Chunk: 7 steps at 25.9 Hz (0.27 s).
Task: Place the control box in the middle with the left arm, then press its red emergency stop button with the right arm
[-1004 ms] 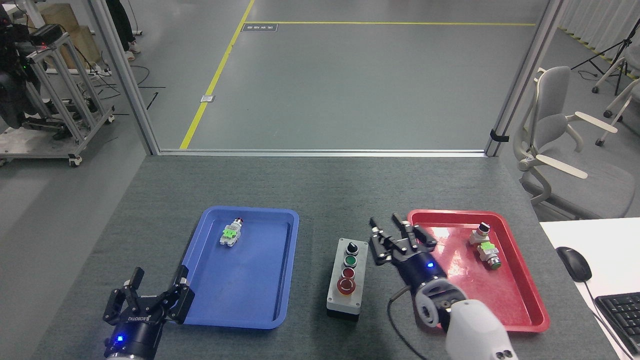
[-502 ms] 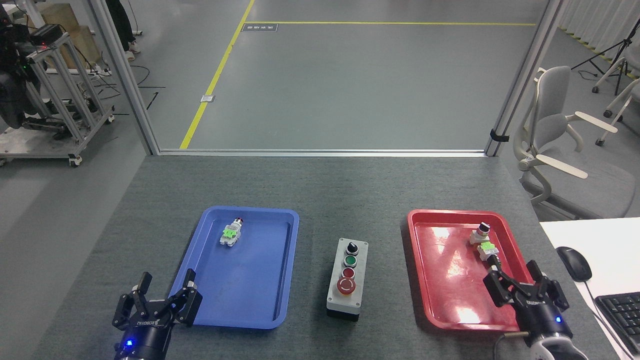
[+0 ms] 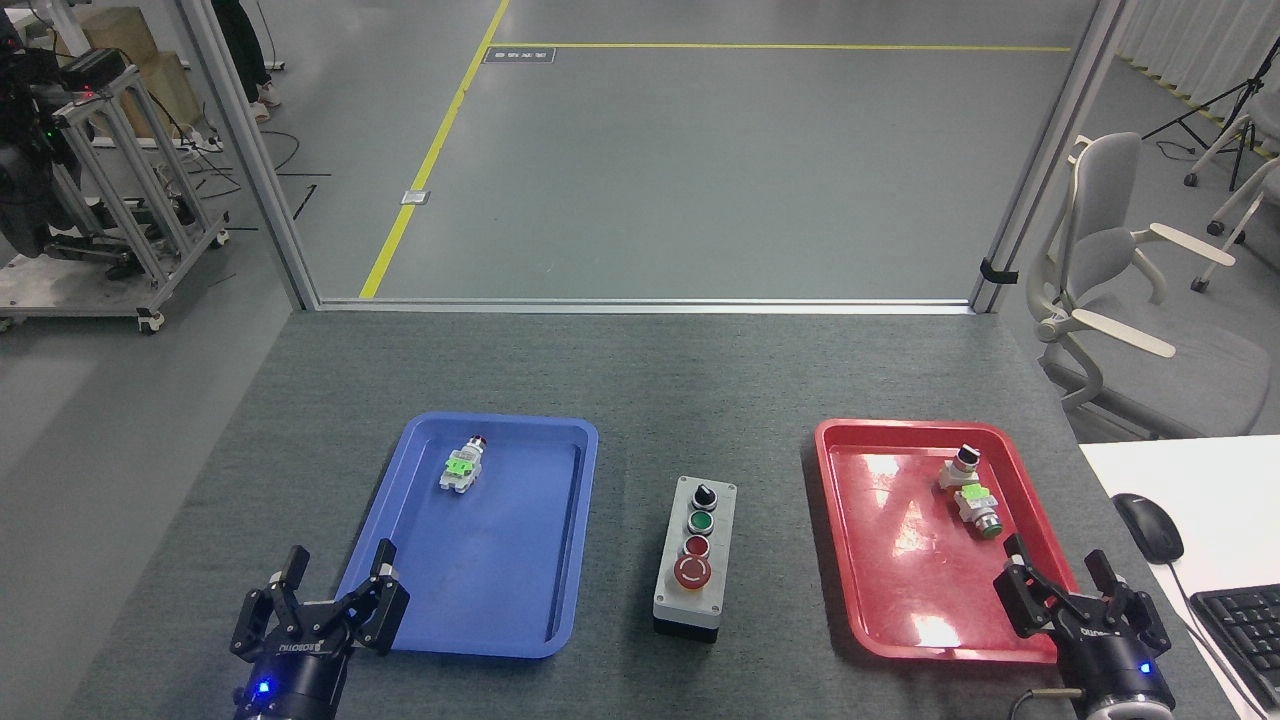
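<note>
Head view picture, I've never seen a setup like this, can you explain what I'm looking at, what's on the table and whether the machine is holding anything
This single picture comes from a camera in a humanoid robot's head, looking forward and down at its worktable, which has a dark grey felt-like top. The two black claws at the bottom are the robot's own grippers: the left gripper and the right gripper. Both are open and hold nothing.

Between two trays stands the control box, an oblong grey box with four round controls in a row; nearest the robot is the big red emergency stop button. The blue tray on the left holds one small loose switch with a green tag. The red tray on the right holds two small switches. At the far right are a computer mouse and the corner of a keyboard.
</note>
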Tool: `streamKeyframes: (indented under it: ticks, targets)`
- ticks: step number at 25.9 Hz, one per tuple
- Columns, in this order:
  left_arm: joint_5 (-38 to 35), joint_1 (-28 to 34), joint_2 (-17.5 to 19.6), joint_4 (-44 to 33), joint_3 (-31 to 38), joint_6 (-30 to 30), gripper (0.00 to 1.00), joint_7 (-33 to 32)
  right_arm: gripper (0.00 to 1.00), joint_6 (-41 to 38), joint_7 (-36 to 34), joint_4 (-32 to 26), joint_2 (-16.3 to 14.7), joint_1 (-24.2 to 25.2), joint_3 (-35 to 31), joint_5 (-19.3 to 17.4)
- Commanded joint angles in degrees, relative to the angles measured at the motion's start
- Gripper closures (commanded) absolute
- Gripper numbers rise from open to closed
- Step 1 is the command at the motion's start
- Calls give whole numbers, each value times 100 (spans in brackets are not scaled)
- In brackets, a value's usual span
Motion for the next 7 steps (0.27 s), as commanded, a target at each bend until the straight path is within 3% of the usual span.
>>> streamKeyframes:
  ticks: [1, 7]
  targets:
    - [-28, 7, -25, 12, 17, -4, 0, 6, 1, 94, 1, -8, -4, -147, 63, -3]
    - [-19, 7, -25, 12, 26, -4, 0, -3, 1, 498, 1, -8, -21, -270, 300, -3]
